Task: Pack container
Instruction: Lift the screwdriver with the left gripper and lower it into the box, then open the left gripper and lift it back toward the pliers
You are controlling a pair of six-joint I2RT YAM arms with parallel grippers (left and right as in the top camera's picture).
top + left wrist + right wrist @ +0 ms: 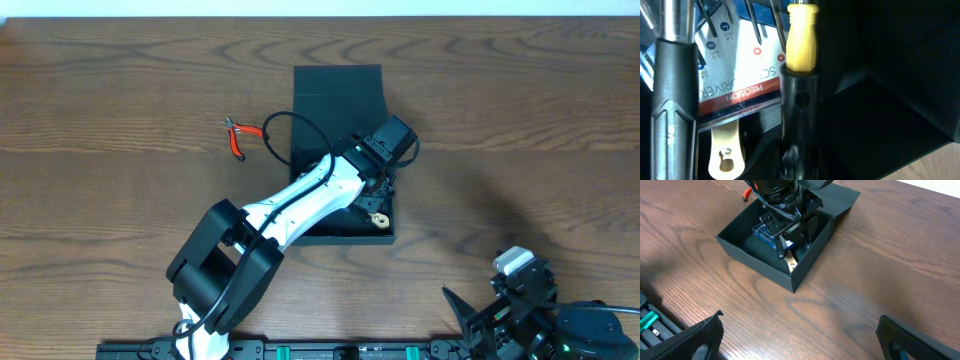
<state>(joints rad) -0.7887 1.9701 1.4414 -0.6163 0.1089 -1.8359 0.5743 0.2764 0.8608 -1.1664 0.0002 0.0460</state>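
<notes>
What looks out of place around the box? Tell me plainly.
One thing stands out: the red-handled pliers lie on the table to the left of the container, outside it. The left end effector is down inside the container, over the precision screwdriver packet. Nothing looks spilled or damaged.

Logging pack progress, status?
Left tool down inside dark square cardboard box, lid open, grip unclear. Right tool open, away from box. Red-handled pliers lying outside box, left of it.
</notes>
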